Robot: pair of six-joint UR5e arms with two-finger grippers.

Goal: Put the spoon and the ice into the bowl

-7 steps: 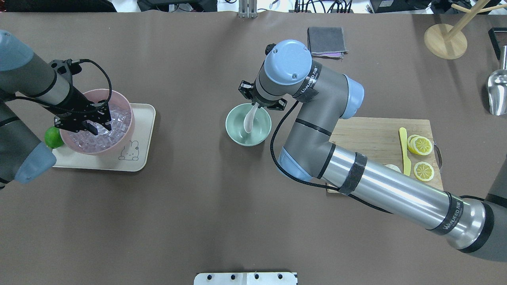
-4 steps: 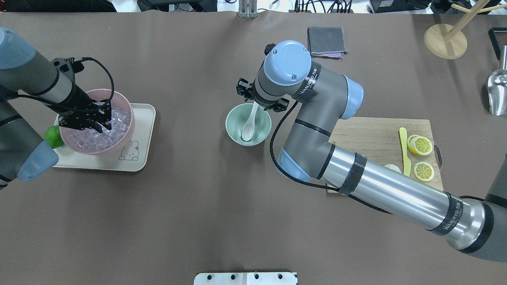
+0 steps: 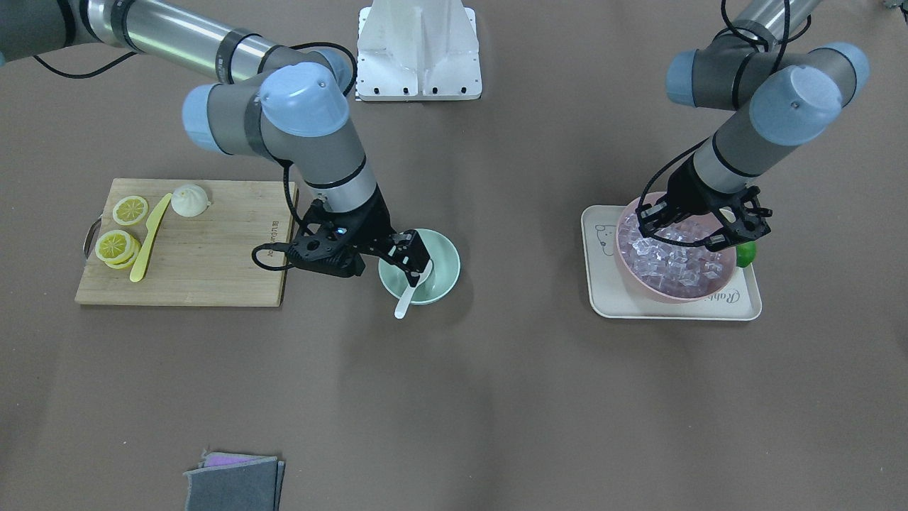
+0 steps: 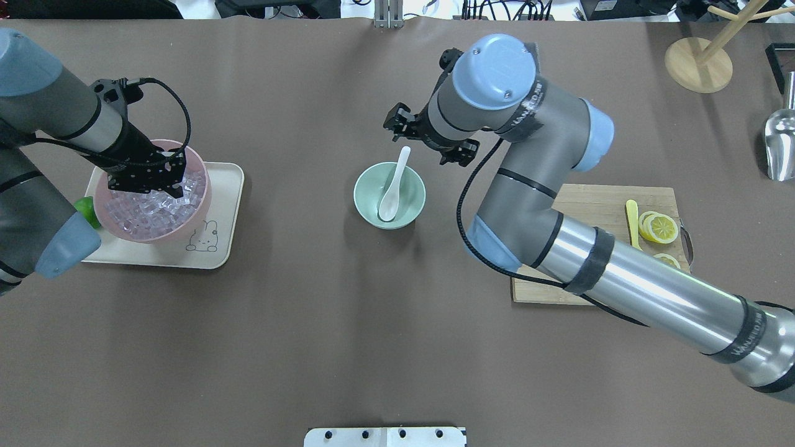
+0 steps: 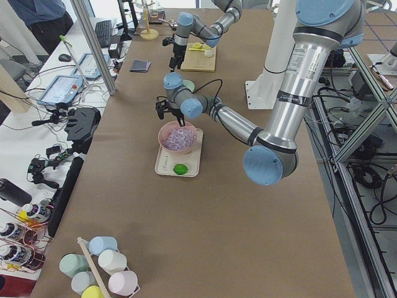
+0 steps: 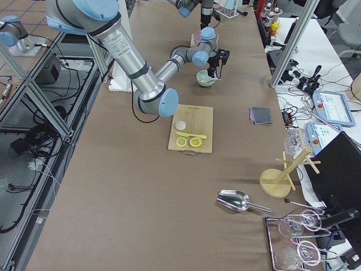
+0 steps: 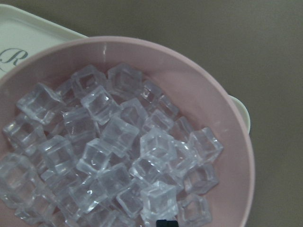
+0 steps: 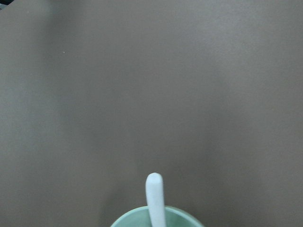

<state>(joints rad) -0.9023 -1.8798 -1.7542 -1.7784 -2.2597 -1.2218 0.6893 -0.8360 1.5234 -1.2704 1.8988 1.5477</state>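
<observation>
The white spoon (image 4: 391,192) lies free in the mint-green bowl (image 4: 372,186), scoop down, with its handle leaning over the far rim. In the right wrist view the spoon handle (image 8: 155,198) and the bowl rim (image 8: 180,218) show at the bottom edge. My right gripper (image 4: 428,139) is open and empty, up beyond the bowl's far side. Clear ice cubes (image 4: 149,208) fill the pink bowl (image 4: 205,198). My left gripper (image 4: 152,186) hangs over the ice, open, fingers pointing down at the cubes. The left wrist view shows the ice (image 7: 118,137) close up.
The pink bowl stands on a cream tray (image 4: 223,186) with a lime (image 4: 87,208) beside it. A wooden cutting board (image 4: 596,205) carries a yellow knife (image 4: 631,214) and lemon slices (image 4: 661,228). A grey cloth (image 4: 512,64), a wooden stand (image 4: 699,65) and a metal scoop (image 4: 779,146) lie further off.
My right gripper let go of the spoon and drew up and away past the bowl's far rim; the spoon settled in the bowl. My left gripper shifted over the ice.
</observation>
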